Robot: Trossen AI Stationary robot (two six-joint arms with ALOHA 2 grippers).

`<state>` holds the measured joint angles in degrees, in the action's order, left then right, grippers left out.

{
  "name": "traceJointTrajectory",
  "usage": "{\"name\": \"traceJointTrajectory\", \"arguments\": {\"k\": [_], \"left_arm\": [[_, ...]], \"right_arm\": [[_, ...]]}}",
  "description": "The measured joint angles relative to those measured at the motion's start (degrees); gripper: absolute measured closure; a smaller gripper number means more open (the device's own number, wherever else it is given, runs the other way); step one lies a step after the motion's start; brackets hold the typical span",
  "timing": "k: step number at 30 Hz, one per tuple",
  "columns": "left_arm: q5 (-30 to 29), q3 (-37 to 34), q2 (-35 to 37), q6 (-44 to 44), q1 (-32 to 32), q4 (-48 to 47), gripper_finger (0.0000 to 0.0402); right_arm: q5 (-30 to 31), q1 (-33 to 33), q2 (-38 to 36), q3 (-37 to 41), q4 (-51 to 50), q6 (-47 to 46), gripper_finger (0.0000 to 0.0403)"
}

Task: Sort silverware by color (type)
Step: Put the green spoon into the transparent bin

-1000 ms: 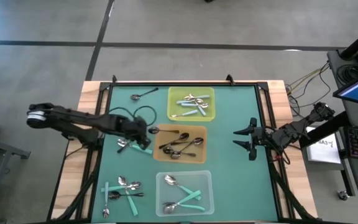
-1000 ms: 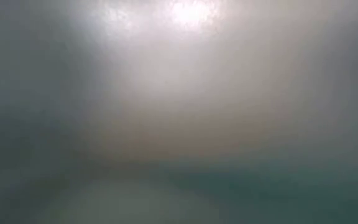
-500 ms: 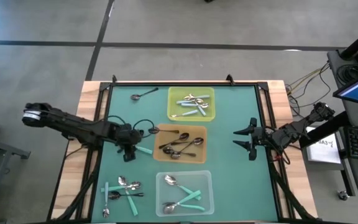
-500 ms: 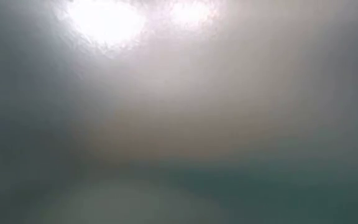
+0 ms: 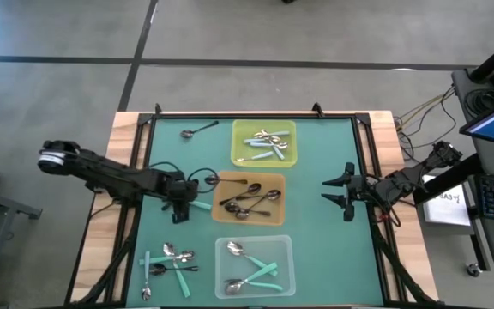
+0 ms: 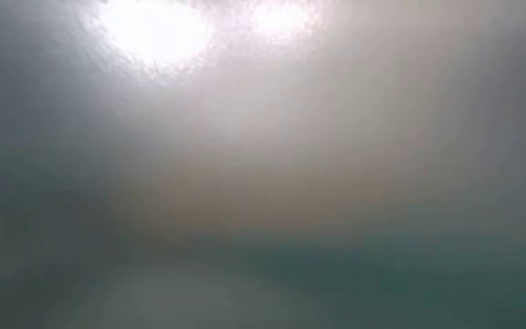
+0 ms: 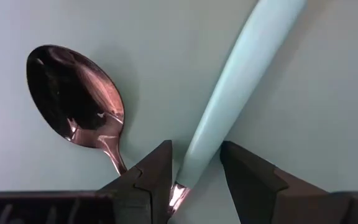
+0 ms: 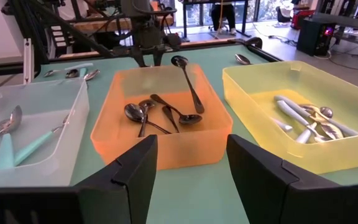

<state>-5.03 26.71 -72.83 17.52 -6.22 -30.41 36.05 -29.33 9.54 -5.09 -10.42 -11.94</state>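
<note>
My left gripper (image 5: 178, 209) (image 7: 194, 171) points down at the mat just left of the orange tray and is open. Its fingers stand on either side of a teal-handled spoon (image 7: 241, 87) (image 5: 199, 206), where the handle meets the metal neck, with narrow gaps. A shiny dark spoon (image 7: 73, 93) lies bowl-up beside it. More spoons lie in a pile (image 5: 168, 260) at the near left, and a dark one (image 5: 197, 131) lies at the far left. My right gripper (image 5: 334, 191) (image 8: 188, 180) waits open at the table's right side. The low view shows only haze.
Three trays run down the middle. The yellow one (image 5: 264, 143) (image 8: 272, 81) holds teal and silver spoons, the orange one (image 5: 273, 206) (image 8: 160, 149) holds dark spoons, and the clear one (image 5: 283, 249) (image 8: 36, 155) holds teal and silver spoons. Bare mat lies between the trays and my right gripper.
My left gripper has moved toward the near edge and slightly left, from beside the orange tray's far-left corner to over the teal-handled spoon. It is still moving. The spoons have not moved.
</note>
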Motion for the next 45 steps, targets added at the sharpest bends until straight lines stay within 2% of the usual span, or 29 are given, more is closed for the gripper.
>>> {"name": "traceJointTrajectory", "arguments": {"k": [5, 11, 17, 28, 37, 41, 45], "left_arm": [[-0.1, 0.5, -2.5, 4.8, 0.0, 0.3, 0.0288], [0.4, 0.0, 0.6, 18.3, 0.0, 1.3, 0.038], [-2.8, -0.9, 2.3, 29.6, 0.0, 1.9, 0.038], [-20.3, -2.8, 10.5, 46.9, -0.6, 2.9, 0.038], [-36.3, -3.4, 15.0, 56.8, -3.0, 4.7, 0.038], [-39.6, -3.5, 16.3, 58.5, -3.5, 5.2, 0.038], [-41.6, -3.5, 17.4, 54.4, -3.5, 8.1, 0.038]], "right_arm": [[0.0, 0.0, 0.0, 0.0, 0.0, 0.0, 0.0218], [0.0, 0.0, 0.0, 0.0, 0.0, 0.0, 0.0218], [0.0, 0.0, 0.0, 0.0, 0.0, 0.0, 0.0218], [0.0, 0.0, 0.0, 0.0, 0.0, 0.0, 0.0218], [0.0, 0.0, 0.0, 0.0, 0.0, 0.0, 0.0218], [0.0, 0.0, 0.0, 0.0, 0.0, 0.0, 0.0218], [0.0, 0.0, 0.0, 0.0, 0.0, 0.0, 0.0218]]}}
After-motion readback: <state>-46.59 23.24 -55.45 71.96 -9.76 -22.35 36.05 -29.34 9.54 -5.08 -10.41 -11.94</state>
